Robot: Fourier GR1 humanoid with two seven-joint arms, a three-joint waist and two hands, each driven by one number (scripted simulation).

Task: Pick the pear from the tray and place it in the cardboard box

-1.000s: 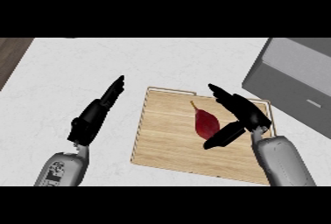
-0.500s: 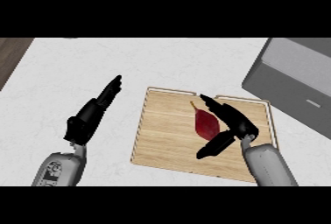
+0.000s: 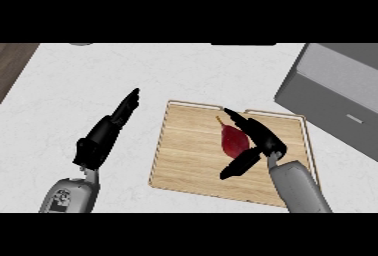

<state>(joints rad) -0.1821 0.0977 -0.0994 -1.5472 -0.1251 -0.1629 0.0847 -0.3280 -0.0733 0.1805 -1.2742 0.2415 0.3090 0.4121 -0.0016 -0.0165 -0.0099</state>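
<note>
A dark red pear [image 3: 234, 141] lies on its side on a pale wooden tray [image 3: 184, 160], a little right of the tray's middle, with its thin stem pointing up and to the left toward the tray's far edge. The tray sits flat on a white speckled tabletop [image 3: 81, 85] and has a raised lip along its far side, broken by a small notch. The right hand [image 3: 260, 141] reaches in from the lower right on a grey forearm and is set around the pear: its straight fingers [image 3: 240, 119] run along the fruit's right side up past the stem end, while the thumb [image 3: 238, 167] juts out below the pear's lower end, pointing down and to the left. The hand looks spread rather than closed, and it seems to be right against the pear's right flank, though from this steep angle actual contact cannot be confirmed. The left hand [image 3: 111, 130] rests over the bare tabletop to the left of the tray, well clear of it, its fingers straight and pointing up and to the right, holding nothing. A grey box [image 3: 332, 95] stands at the right edge of the view, beyond the tray's far right corner, apart from both hands. A strip of dark wood [image 3: 13, 62] shows at the far left.
</note>
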